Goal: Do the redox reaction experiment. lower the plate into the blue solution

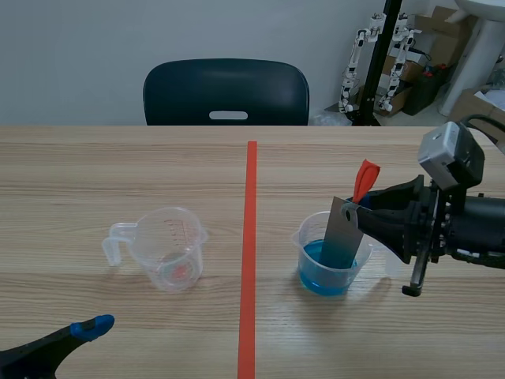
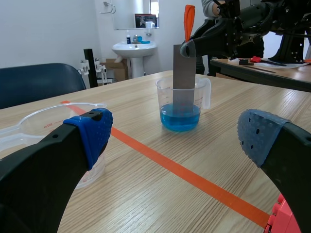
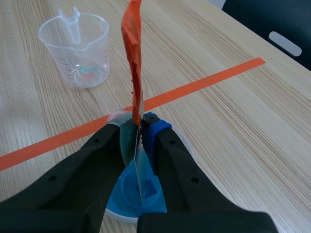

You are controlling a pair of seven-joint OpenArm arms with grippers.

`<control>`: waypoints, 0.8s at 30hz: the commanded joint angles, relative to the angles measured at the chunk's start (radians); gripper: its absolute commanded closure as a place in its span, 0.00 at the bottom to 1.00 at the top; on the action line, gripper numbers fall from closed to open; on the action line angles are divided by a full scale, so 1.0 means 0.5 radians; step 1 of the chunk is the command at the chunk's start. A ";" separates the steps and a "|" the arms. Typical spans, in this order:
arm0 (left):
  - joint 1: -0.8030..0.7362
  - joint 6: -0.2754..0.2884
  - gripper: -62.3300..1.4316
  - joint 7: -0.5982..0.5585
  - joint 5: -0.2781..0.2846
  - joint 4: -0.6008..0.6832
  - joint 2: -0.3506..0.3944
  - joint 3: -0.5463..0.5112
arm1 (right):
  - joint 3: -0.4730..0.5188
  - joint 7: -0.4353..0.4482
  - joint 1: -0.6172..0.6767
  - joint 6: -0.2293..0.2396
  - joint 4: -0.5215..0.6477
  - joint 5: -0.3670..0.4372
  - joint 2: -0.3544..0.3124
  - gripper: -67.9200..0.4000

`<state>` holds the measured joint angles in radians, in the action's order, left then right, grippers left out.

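Your left gripper (image 2: pixel 175 133) low at the near left, fingers spread wide on nothing, clear cup (image 1: pixel 170 249) just ahead, orange tape line (image 1: pixel 250 253) down the middle, dark chair (image 1: pixel 226 91) behind the table, cup (image 1: pixel 303 237) of blue liquid (image 1: pixel 316 278), grey plate (image 1: pixel 342 237) standing in it, lower end submerged, your right gripper (image 3: pixel 141 127) clamped on its top under the orange tab (image 1: pixel 365 178).

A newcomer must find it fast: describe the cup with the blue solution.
On the wooden table, look right of the orange-red tape line, where the right gripper hangs. The clear measuring cup there holds blue liquid with a grey plate standing in it; the cup across the line has neither.
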<state>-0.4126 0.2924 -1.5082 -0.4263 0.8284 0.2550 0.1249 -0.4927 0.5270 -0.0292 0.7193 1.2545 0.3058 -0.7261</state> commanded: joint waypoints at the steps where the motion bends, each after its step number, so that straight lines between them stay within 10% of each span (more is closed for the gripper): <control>1: 0.001 0.005 0.13 -0.091 0.007 0.025 0.006 -0.002 | 0.024 0.027 -0.007 0.005 0.022 0.029 -0.022 0.98; 24: 0.001 0.005 0.13 -0.091 0.007 0.025 0.006 -0.002 | 0.024 0.042 0.026 -0.159 0.022 0.030 -0.022 0.98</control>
<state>-0.4126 0.2924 -1.5082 -0.4263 0.8284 0.2550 0.1249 -0.4927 0.5385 -0.0154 0.6399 1.2545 0.3099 -0.7258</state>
